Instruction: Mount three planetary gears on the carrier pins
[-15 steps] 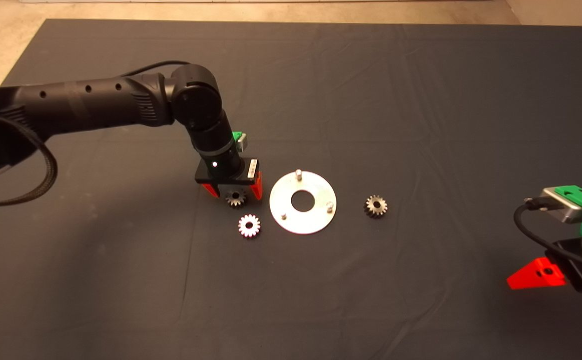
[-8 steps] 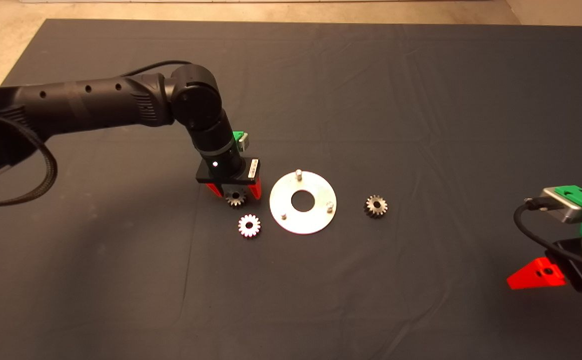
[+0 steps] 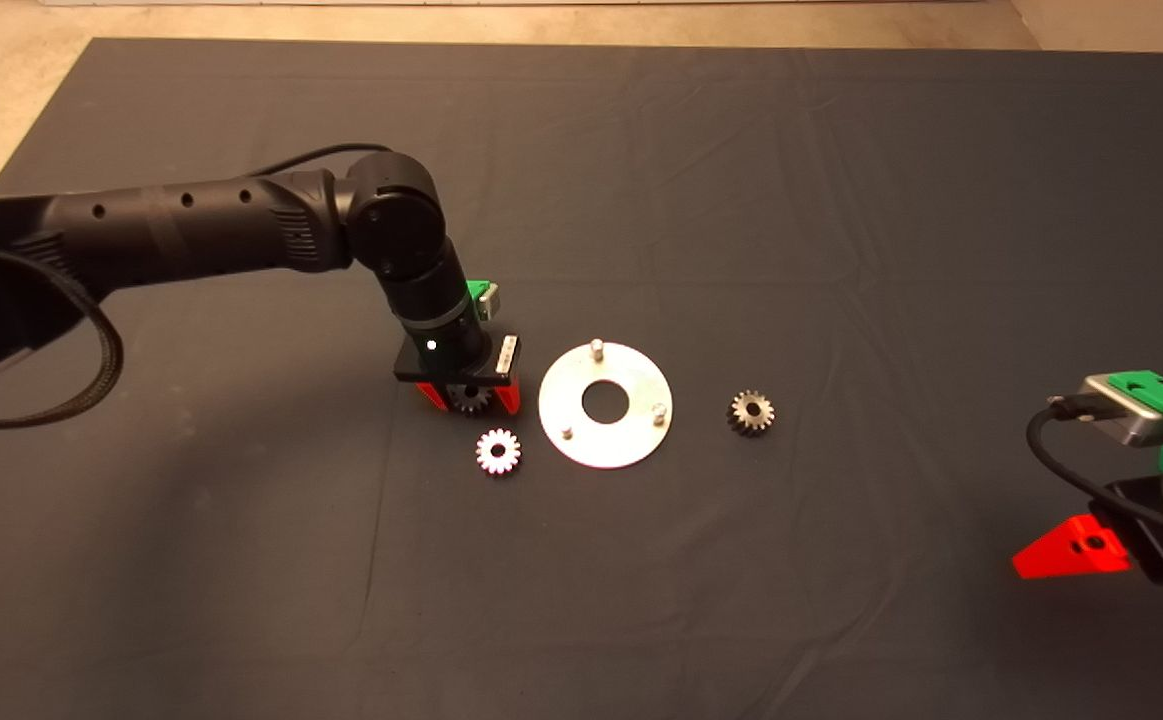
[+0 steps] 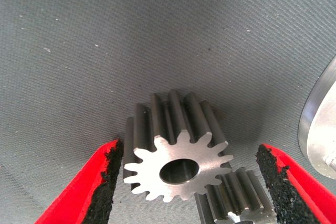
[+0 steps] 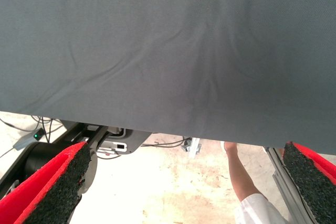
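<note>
The shiny round disc (image 3: 623,444) lies mid-mat with three upright carrier pins (image 3: 596,348), all bare. Three planetary gears lie flat on the mat. One gear (image 3: 468,397) sits left of the disc between the fingers of my left gripper (image 3: 468,402). In the left wrist view this gear (image 4: 176,156) lies between the open pads; one pad (image 4: 107,177) is at its teeth and the other (image 4: 273,177) stands apart. My left gripper (image 4: 188,150) is low over the mat. A second gear (image 3: 498,452) lies just in front. The third gear (image 3: 751,412) lies right of the disc.
My right gripper (image 3: 1071,548) is parked at the lower right edge, open and empty (image 5: 186,150). Its wrist view looks past the mat's edge (image 5: 157,124) at the floor, where a person's leg (image 5: 239,174) and cables show.
My left gripper has come lower around the gear left of the disc, and its fingers stand a little closer to it. The gears, the disc and the right arm have not moved.
</note>
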{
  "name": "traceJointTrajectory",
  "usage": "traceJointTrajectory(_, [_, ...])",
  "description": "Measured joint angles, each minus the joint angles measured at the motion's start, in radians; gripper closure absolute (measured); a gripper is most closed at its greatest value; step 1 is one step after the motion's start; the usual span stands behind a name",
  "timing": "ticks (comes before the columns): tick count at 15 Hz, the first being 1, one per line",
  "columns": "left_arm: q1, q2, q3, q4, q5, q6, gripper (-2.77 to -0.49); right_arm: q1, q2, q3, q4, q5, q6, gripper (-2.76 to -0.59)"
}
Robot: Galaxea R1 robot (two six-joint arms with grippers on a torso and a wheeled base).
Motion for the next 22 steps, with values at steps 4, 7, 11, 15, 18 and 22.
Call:
traceJointTrajectory(4, [0.0, -0.005, 0.0, 0.0, -0.009, 0.001, -1.71, 0.0, 0.0, 0.0, 0.0, 0.0, 0.0, -2.73])
traceJointTrajectory(7, [0.0, -0.005, 0.0, 0.0, -0.009, 0.001, -1.67, 0.0, 0.0, 0.0, 0.0, 0.0, 0.0, -2.73])
traceJointTrajectory(11, [0.0, -0.005, 0.0, 0.0, -0.009, 0.001, -1.51, 0.0, 0.0, 0.0, 0.0, 0.0, 0.0, -2.73])
traceJointTrajectory(15, [0.0, -0.003, -0.003, 0.0, -0.009, 0.001, -1.51, 0.0, 0.0, 0.0, 0.0, 0.0, 0.0, -2.73])
traceJointTrajectory(18, [0.0, -0.002, -0.007, 0.004, -0.007, 0.002, -1.51, 0.0, 0.0, 0.0, 0.0, 0.0, 0.0, -2.73])
traceJointTrajectory(22, [0.0, 0.003, -0.018, 0.005, -0.004, 0.001, -1.51, 0.0, 0.0, 0.0, 0.0, 0.0, 0.0, -2.73])
